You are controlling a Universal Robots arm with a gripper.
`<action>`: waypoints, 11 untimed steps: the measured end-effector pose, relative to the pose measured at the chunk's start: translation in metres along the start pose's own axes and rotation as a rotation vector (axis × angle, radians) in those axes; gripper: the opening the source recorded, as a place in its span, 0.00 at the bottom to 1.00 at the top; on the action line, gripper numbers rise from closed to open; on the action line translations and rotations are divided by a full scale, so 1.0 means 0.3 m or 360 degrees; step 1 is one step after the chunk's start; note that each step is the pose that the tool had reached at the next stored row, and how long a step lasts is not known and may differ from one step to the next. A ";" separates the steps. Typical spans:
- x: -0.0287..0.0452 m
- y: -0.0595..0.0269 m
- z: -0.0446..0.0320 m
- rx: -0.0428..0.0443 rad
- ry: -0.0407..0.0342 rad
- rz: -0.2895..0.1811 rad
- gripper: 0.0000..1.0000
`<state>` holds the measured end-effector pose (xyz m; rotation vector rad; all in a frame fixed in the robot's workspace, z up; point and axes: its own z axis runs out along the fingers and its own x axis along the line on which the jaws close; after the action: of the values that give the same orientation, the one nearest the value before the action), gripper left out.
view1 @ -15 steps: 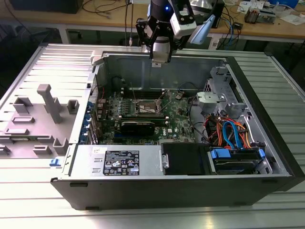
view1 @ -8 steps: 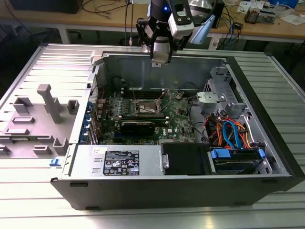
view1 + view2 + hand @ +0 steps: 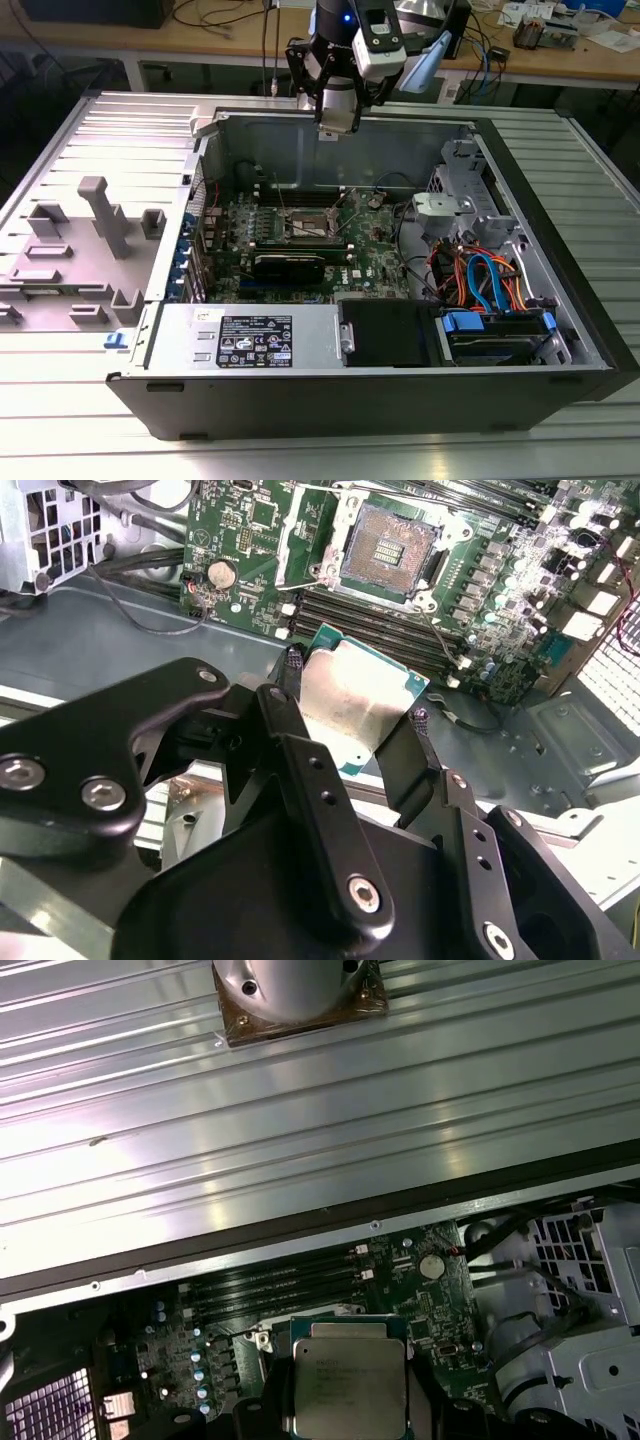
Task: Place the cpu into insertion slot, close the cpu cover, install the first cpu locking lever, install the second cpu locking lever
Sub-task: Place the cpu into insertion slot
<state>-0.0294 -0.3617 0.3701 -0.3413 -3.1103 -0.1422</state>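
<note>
Claw (image 3: 356, 686) clamped on the chip (image 3: 348, 1385), chip pinched by its edges between the two fingertips (image 3: 292, 662), held above the open computer case (image 3: 350, 405), bare socket (image 3: 390, 550) on the green board (image 3: 240, 530) below, well apart.

cpu (image 3: 350, 710) partly hidden behind gripper (image 3: 356, 685), held edges apparently covered

I have the open computer case (image 3: 560, 330) lying on the counter (image 3: 90, 440), with a moulded tray (image 3: 80, 250) to the exterior view's left of it. Inside the case, the insertion slot (image 3: 312, 226) sits on the motherboard (image 3: 375, 255). My fingers (image 3: 290, 720) hold the cpu (image 3: 355, 705) above it, apart from the slot.
</note>
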 end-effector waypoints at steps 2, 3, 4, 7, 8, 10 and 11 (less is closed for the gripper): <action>-0.001 -0.003 -0.001 0.0001 0.0000 0.0000 0.55; -0.001 -0.005 -0.001 0.0001 0.0000 0.0000 0.55; -0.001 -0.006 -0.001 0.0001 0.0000 0.0000 0.55; -0.002 -0.008 -0.001 0.0001 0.0000 0.0000 0.55; -0.002 -0.009 -0.001 0.0001 0.0000 0.0002 0.55; -0.002 -0.009 -0.001 0.0001 -0.0001 0.0015 0.55; -0.002 -0.009 -0.001 0.0000 -0.0002 0.0023 0.55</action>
<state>-0.0293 -0.3647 0.3700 -0.3644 -3.1082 -0.1416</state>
